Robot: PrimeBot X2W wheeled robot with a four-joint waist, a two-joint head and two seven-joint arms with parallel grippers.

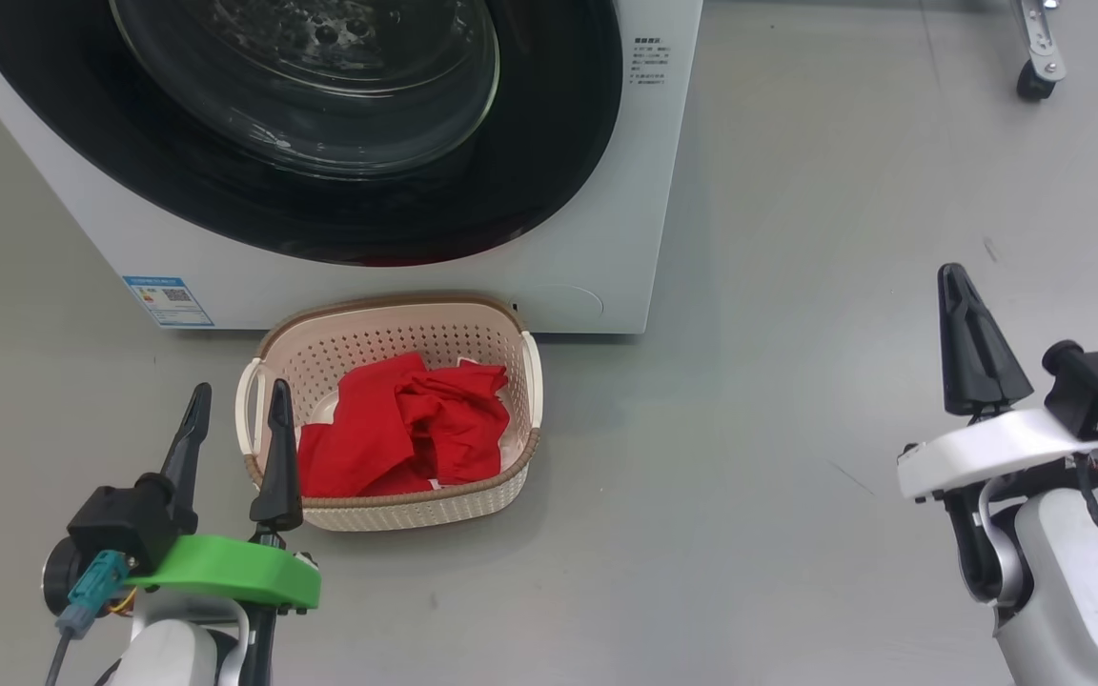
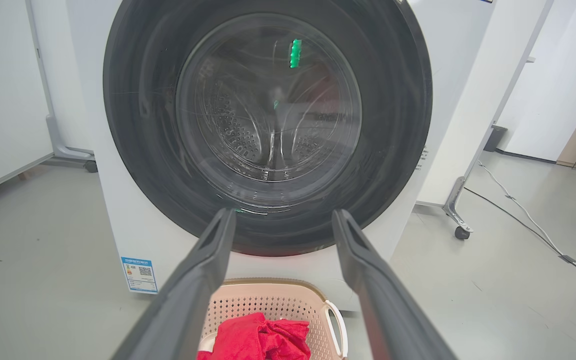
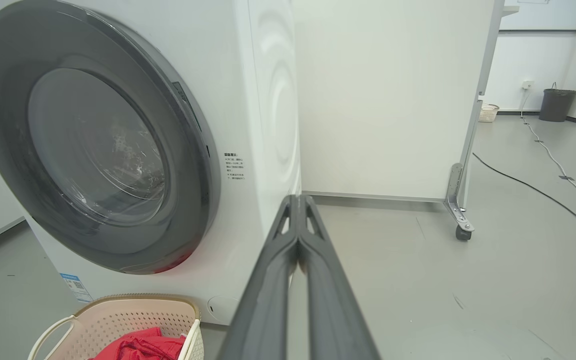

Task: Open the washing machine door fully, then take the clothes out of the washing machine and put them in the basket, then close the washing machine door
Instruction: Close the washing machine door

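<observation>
Since the clothes lie in the basket just before the washer and its door looks shut, the last step seems done, so the left fingers, spread and empty, and the right fingers, pressed together, need only stay clear.

Head looks down, wrists forward; all share the basket.

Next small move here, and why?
Probably just stop and report done: the door sits flush against the washing machine, the clothes lie in the basket, the left end effector is open and empty, the right end effector shut on nothing.
</observation>
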